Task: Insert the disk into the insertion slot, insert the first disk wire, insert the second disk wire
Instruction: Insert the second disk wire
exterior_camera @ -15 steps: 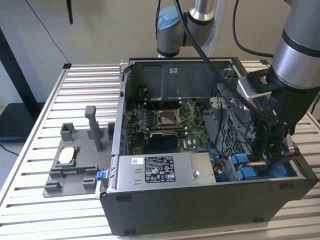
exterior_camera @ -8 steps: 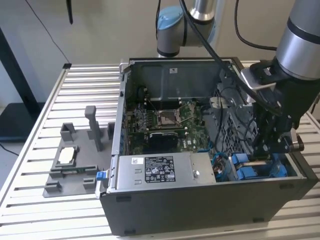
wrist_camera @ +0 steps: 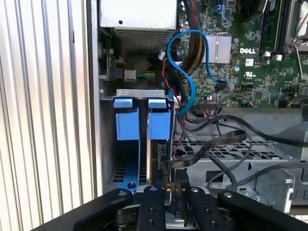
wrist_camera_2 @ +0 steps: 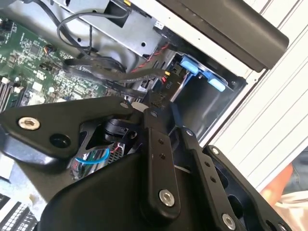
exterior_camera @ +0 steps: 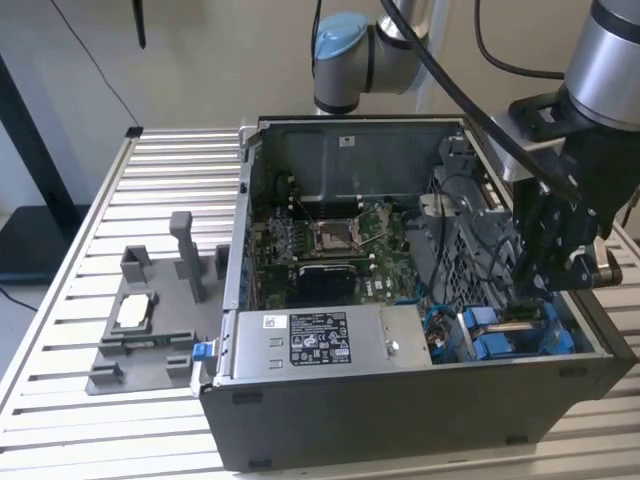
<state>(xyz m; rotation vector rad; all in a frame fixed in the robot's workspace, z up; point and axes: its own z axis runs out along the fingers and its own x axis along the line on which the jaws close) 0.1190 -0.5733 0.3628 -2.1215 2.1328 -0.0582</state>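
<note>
Disk (wrist_camera: 159, 144) in blue carrier, standing on edge, seated in the slot bay, beside another blue carrier (wrist_camera: 127, 122)

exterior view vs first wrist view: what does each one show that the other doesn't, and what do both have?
Exterior view alone: the grey fixture on the slatted table beside the case, a small silver chip lying on it, and the arm's blue-capped joint behind the case.

First wrist view alone: a close look down into the drive bay, with the blue cable looping over the motherboard.

Both: the blue carrier frames in the bay, with the gripper over them.
</note>
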